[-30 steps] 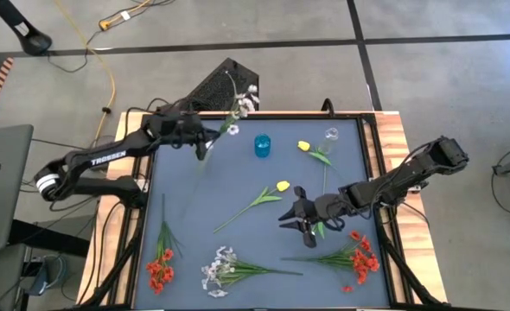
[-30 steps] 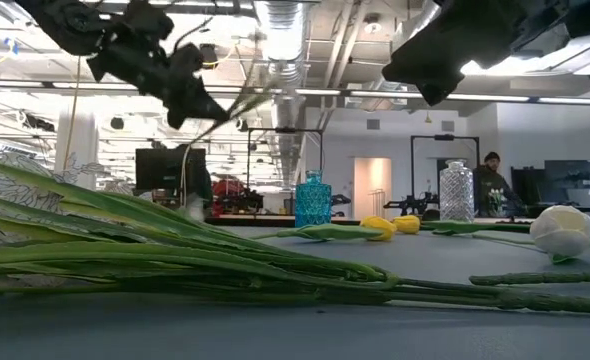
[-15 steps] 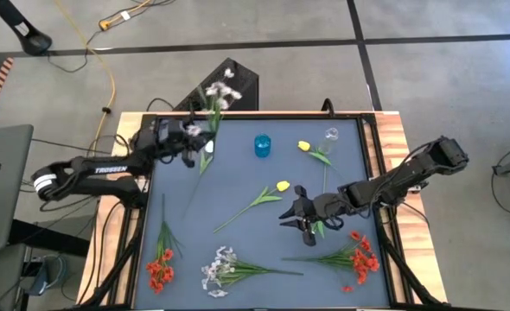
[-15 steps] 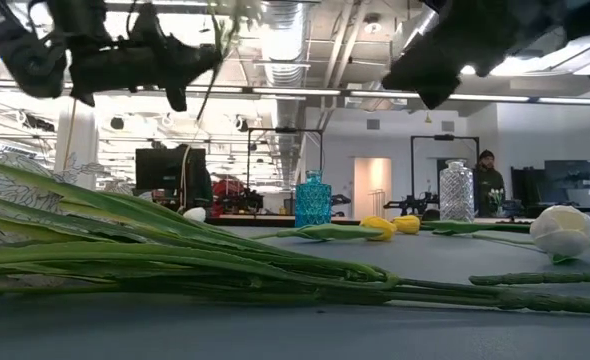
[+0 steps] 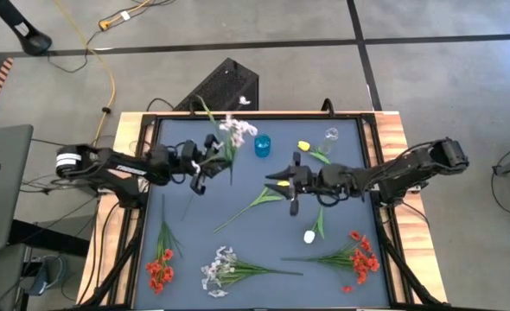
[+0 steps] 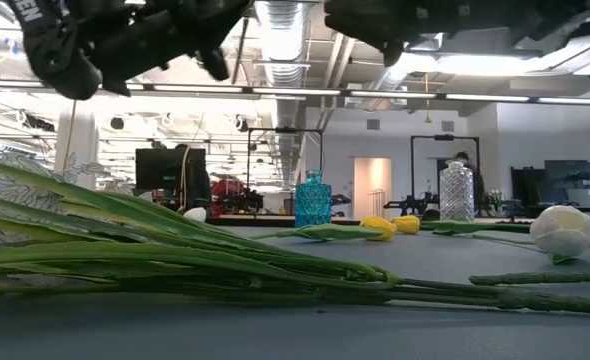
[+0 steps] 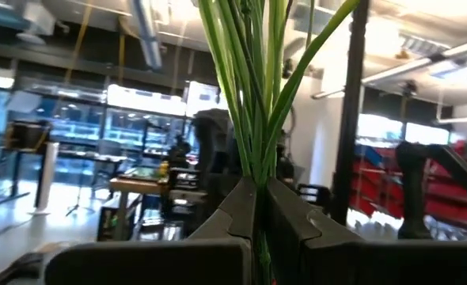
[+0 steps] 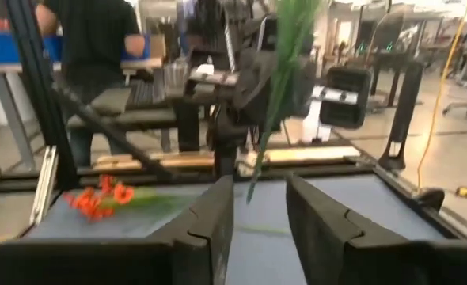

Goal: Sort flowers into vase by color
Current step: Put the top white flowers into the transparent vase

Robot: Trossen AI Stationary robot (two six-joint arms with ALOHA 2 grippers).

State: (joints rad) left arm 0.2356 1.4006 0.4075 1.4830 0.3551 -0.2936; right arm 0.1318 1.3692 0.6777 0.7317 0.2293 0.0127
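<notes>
While the left gripper (image 5: 205, 160) pinches the stems of a lilac spray (image 5: 235, 132), it holds the blossoms up just beside the blue vase (image 5: 262, 145). Across the table the right gripper (image 5: 283, 183) hangs with fingers parted and empty above a yellow tulip (image 5: 282, 186). A white tulip (image 5: 309, 235) lies nearby. I'd judge this the carry step; next the right gripper needs to take the stems from the left one in the air.

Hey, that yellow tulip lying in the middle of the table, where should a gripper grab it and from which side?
Judging from above, grip the yellow tulip on its bare green stem below the leaves, coming straight down with fingers across it. It lies flat and diagonal, and the blossom looks too soft to pinch. The open right gripper hangs near its head.
</notes>
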